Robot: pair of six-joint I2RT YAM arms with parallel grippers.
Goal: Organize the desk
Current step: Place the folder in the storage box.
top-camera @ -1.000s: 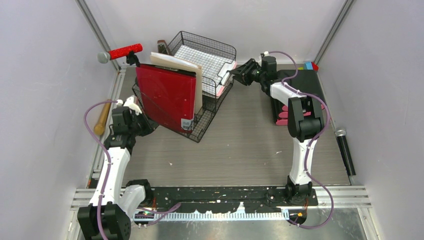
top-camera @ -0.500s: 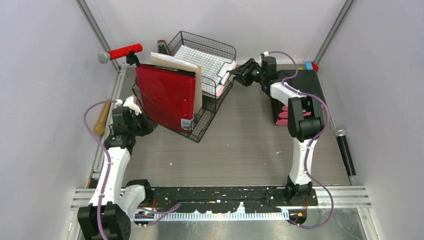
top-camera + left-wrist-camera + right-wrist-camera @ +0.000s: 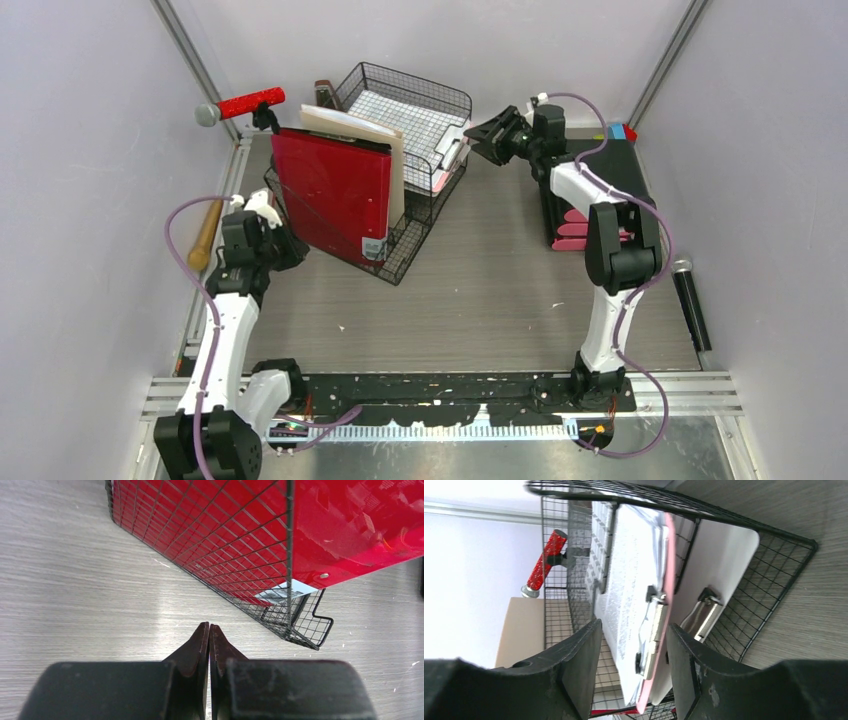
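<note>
The desk is a grey wood-grain tabletop. A black wire-mesh rack stands at its back left, with a red binder leaning in its front and clipboards in its trays. My left gripper is shut and empty, over the desk just left of the rack's corner. My right gripper is open at the rack's right side; its fingers are short of the clip end of a pink clipboard with paper, not gripping it. A white clipboard lies in the tray beside it.
A black drawer unit with pink fronts stands at the back right. A red microphone lies at the back left, a wooden handle along the left wall, and a black microphone along the right wall.
My right gripper has lifted and drawn back slightly from the rack's right edge, its arm swinging right. The left arm has barely moved.
</note>
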